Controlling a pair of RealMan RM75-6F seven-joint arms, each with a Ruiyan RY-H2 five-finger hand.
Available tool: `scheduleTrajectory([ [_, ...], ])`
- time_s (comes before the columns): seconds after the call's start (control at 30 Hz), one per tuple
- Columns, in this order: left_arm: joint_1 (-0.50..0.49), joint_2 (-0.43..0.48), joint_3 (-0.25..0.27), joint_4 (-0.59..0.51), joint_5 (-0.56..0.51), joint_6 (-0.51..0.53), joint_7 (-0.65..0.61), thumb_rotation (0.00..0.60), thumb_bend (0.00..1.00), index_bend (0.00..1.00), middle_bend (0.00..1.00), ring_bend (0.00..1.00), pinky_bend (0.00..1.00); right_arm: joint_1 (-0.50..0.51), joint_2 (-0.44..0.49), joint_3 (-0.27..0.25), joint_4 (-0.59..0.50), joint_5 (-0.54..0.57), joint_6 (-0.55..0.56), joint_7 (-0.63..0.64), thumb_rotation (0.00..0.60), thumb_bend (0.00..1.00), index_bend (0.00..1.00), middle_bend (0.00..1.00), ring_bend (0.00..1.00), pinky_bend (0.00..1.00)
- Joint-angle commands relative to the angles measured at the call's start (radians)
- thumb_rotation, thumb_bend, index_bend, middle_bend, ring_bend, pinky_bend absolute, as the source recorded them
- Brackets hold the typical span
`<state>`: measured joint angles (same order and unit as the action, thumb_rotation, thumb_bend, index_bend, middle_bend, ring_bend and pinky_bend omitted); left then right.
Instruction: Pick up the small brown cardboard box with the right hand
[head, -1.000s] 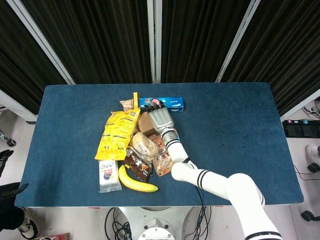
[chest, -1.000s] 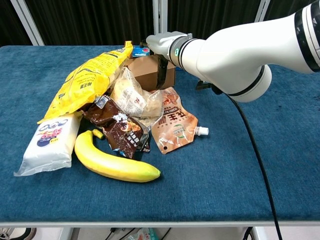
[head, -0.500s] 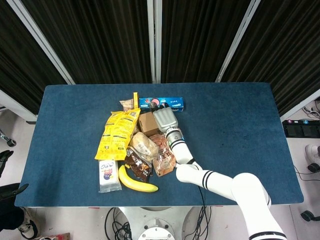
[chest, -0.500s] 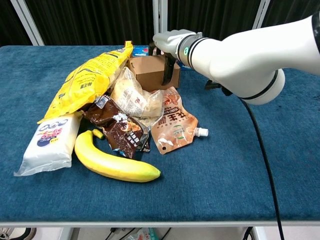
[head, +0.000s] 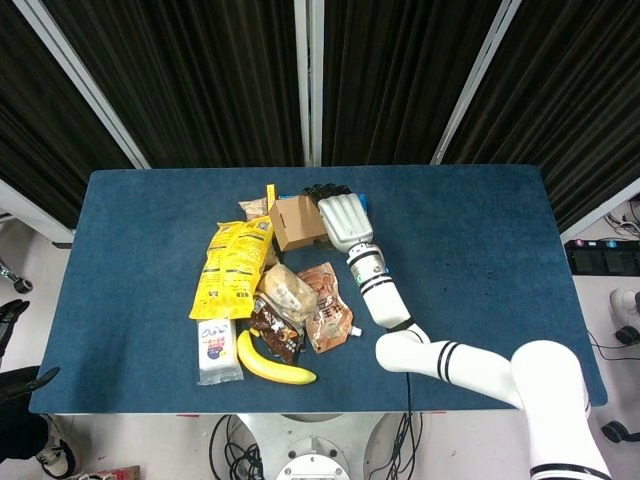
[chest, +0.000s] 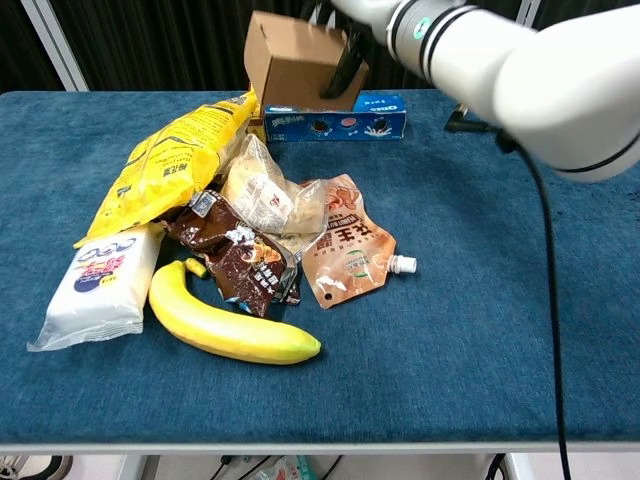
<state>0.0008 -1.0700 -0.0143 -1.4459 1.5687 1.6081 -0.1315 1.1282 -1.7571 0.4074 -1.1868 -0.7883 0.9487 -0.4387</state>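
The right hand (chest: 372, 12) is clamped on the small brown cardboard box (chest: 297, 73), holding it clear of the worktop (chest: 480, 300) near the top centre of the chest view. Below it lies a blue biscuit box (chest: 337, 116). Lower left are a yellow snack bag (chest: 170, 160) and a banana (chest: 225, 322).

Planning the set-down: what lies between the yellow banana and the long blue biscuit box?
In the chest view, the dark brown wrapper, clear bread bag and orange spouted pouch lie between the yellow banana and the blue biscuit box.
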Motion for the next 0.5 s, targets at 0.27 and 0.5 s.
scheduleTrajectory([
  [0.27, 0.005, 0.002, 0.004, -0.013, 0.016, 0.017, 0.011, 0.452, 0.0, 0.12, 0.11, 0.12, 0.24, -0.286, 0.298, 0.024, -0.43, -0.226, 0.179, 0.381, 0.6, 0.3, 0.83, 0.73, 0.6, 0.24],
  [0.5, 0.011, 0.003, 0.005, -0.005, 0.015, 0.024, 0.007, 0.455, 0.0, 0.12, 0.11, 0.12, 0.24, -0.347, 0.324, -0.001, -0.457, -0.318, 0.181, 0.541, 0.6, 0.3, 0.83, 0.73, 0.6, 0.24],
])
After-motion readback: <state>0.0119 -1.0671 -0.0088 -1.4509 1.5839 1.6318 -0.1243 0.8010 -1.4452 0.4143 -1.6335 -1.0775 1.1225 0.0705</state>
